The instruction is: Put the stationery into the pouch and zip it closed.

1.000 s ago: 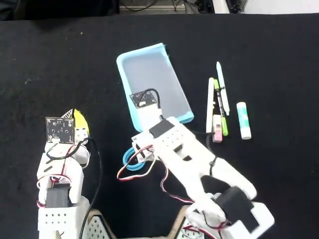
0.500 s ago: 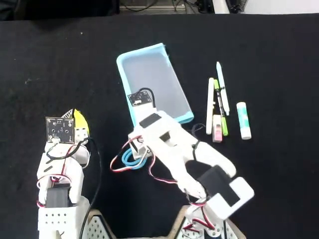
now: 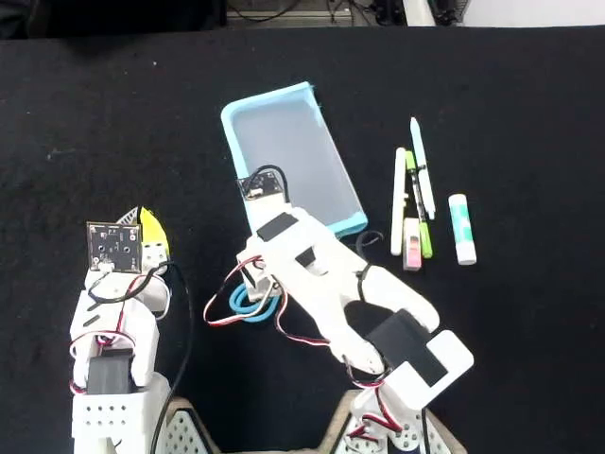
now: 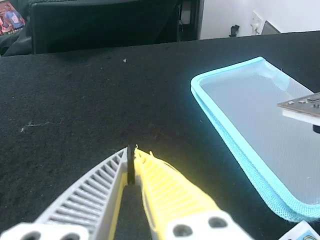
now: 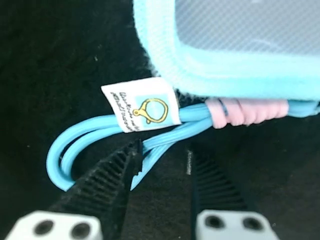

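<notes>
Light-blue mesh pouch (image 3: 288,156): flat on the black table (image 3: 113,104), blue cord loop (image 5: 195,115) trailing from its near end.

Right arm: stretched slantwise from its base to that end, wrist bent down over the loop. Right gripper (image 5: 164,150): jaws apart, one fingertip touching the cord.

Left arm: folded upright over its base, well apart from the pouch. Left gripper (image 4: 132,152): tips pressed together.

Stationery: white pens (image 3: 399,199), green highlighter (image 3: 417,203), pink eraser (image 3: 412,248), glue stick (image 3: 461,227), side by side on the table beside the pouch.
</notes>
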`<action>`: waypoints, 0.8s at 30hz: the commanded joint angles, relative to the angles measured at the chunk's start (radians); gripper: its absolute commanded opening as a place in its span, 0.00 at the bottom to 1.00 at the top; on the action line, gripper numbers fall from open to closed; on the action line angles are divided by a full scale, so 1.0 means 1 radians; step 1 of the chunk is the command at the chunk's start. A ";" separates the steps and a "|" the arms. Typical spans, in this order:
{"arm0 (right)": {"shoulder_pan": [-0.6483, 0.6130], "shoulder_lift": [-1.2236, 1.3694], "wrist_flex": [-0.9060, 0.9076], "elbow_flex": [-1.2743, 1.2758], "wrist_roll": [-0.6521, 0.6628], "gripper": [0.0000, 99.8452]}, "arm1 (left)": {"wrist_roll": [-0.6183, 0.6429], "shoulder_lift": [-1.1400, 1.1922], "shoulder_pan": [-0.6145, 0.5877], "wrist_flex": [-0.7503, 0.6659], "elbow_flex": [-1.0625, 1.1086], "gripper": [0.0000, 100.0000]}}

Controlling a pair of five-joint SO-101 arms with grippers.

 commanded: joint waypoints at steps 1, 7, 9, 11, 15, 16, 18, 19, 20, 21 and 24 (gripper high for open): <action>-0.025 0.013 -0.021 -0.041 -0.017 0.13 | -0.006 -0.009 0.001 0.003 0.025 0.03; 0.048 0.012 0.121 -0.044 0.144 0.02 | -0.006 -0.009 0.001 0.005 0.025 0.03; 0.115 0.005 0.150 -0.030 0.249 0.02 | -0.006 -0.009 0.001 0.005 0.025 0.03; 0.206 0.005 0.164 -0.021 0.302 0.01 | -0.006 -0.009 0.001 0.005 0.025 0.03; 0.419 -0.001 0.170 -0.019 0.408 0.01 | -0.006 -0.009 0.001 0.005 0.025 0.03; 0.470 -0.015 0.170 -0.019 0.450 0.01 | -0.006 -0.009 0.001 0.005 0.025 0.03; 0.566 -0.058 0.183 -0.018 0.516 0.01 | -0.006 -0.009 0.001 0.005 0.025 0.03; 0.609 -0.087 0.198 -0.018 0.545 0.01 | -0.006 -0.009 0.001 0.005 0.025 0.03; 0.646 -0.120 0.215 -0.018 0.574 0.01 | -0.006 -0.009 0.001 0.005 0.025 0.03; 0.680 -0.157 0.238 -0.016 0.600 0.01 | -0.006 -0.009 0.001 0.005 0.025 0.03; 0.718 -0.274 0.298 0.015 0.652 0.01 | -0.006 -0.009 0.004 0.005 0.025 0.03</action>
